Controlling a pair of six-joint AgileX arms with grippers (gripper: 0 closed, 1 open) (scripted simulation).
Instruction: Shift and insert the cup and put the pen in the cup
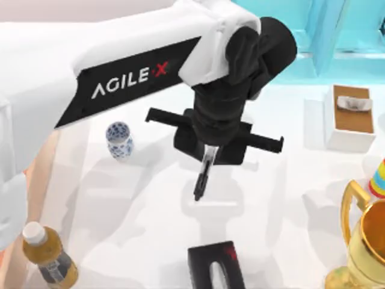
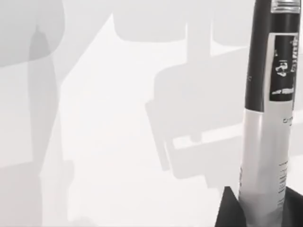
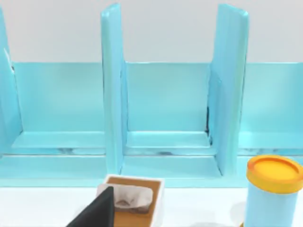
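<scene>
The left tool (image 1: 212,158), at the middle of the top view, hangs over the white surface (image 1: 138,229) with its 2 fingers pinching the pen (image 1: 203,173), which points down from them toward the frame's lower edge; the left wrist view shows the pen's (image 2: 265,142) black and silver barrel standing between dark fingertips (image 2: 227,210). The cup (image 1: 120,139), white with blue dots, stands upright left of centre, apart from the tool. A bottle (image 1: 48,256) sits at lower left, a gold trophy (image 1: 364,247) at lower right, a white box (image 1: 351,117) at right. The right wrist view faces a turquoise rack (image 3: 165,104); whether the right tool is spread I cannot tell
</scene>
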